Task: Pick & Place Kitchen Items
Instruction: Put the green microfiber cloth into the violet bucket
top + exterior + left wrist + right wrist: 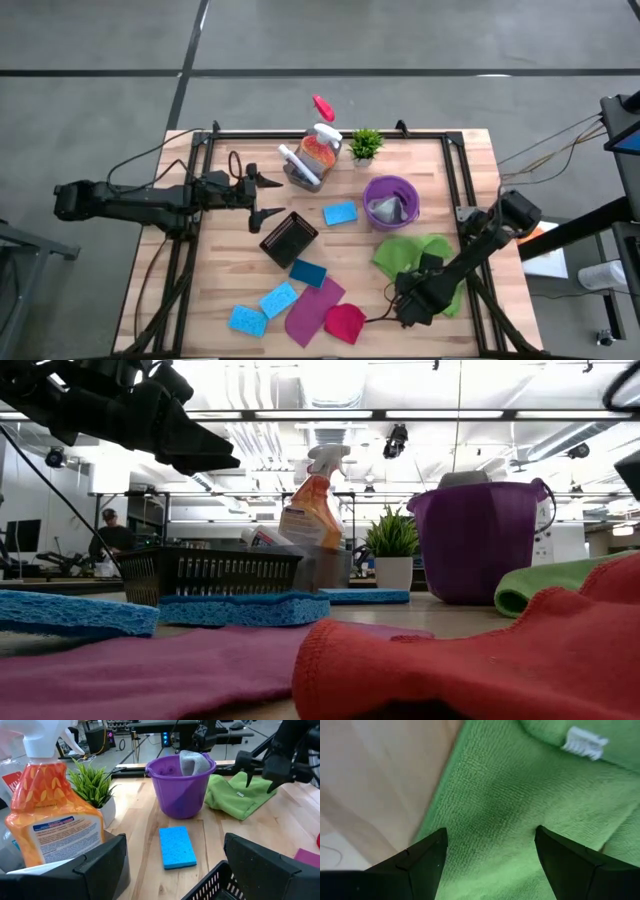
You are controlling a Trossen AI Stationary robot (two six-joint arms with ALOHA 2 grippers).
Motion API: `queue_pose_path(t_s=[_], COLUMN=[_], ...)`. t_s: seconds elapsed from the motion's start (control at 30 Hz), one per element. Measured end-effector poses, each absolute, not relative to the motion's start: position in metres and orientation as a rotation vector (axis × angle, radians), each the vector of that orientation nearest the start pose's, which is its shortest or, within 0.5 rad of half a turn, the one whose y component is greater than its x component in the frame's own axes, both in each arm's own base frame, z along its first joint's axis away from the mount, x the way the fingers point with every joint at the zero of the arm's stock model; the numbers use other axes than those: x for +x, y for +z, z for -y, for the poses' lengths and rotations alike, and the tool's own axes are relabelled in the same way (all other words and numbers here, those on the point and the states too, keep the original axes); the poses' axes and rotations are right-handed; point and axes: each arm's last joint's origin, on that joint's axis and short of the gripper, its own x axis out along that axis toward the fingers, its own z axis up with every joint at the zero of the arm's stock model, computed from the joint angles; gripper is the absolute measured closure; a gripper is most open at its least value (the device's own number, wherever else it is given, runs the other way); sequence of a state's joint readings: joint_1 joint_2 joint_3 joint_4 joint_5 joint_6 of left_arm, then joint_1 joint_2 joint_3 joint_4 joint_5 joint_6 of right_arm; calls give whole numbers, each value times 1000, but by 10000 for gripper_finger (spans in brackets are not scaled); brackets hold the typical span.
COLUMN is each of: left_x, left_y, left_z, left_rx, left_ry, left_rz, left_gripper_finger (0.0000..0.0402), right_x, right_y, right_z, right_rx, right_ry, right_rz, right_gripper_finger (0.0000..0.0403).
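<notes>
**Barely started, most stuff not sorted yet**

Grey cloth [385, 208] sits in the purple bucket [404, 189]. Sponges [277, 299] lie loose around 7 o'clock. Right gripper [490, 851] sits part open, empty, down at the green cloth [412, 252]. Left gripper [266, 195] waits open, empty, at 10 o'clock.

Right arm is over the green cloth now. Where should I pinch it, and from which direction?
Probably pinch from straight above with the part open right gripper, which is already down at the green cloth. The cloth lies flat and rumpled on the table, so pinch a raised fold near its edge towards the red cloth, away from the purple bucket.
</notes>
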State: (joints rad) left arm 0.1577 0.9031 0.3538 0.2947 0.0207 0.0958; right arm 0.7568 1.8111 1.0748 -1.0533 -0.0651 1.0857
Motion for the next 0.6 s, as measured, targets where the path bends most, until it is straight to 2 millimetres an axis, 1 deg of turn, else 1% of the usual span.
queue_pose_path(t_s=[0.1, 0.17, 0.23, 0.33, 0.4, 0.43, 0.5, 0.6], left_x=[188, 188, 188, 188, 188, 188, 188, 188], left_y=[210, 210, 210, 210, 210, 210, 211, 211], left_z=[-29, -29, -29, -29, -29, -29, -29, -29], left_rx=[72, 72, 72, 73, 73, 73, 73, 73], left_ry=[121, 120, 117, 117, 117, 117, 117, 117], left_rz=[-260, -259, -258, -255, -254, -253, -251, -251], left_gripper_finger=[66, 66, 66, 66, 66, 66, 66, 66], right_x=[206, 207, 208, 209, 209, 208, 207, 207], right_y=[138, 134, 132, 133, 136, 137, 140, 151], right_z=[-200, -202, -204, -206, -207, -208, -208, -209], right_rx=[148, 146, 156, 173, 181, 177, 166, 158], right_ry=[-355, -332, -309, -280, -253, -237, -233, -221], right_rz=[-1758, -1770, -1780, -1766, -1754, -1744, -1713, -1644], right_gripper_finger=[120, 148, 192, 281, 347, 365, 371, 383])
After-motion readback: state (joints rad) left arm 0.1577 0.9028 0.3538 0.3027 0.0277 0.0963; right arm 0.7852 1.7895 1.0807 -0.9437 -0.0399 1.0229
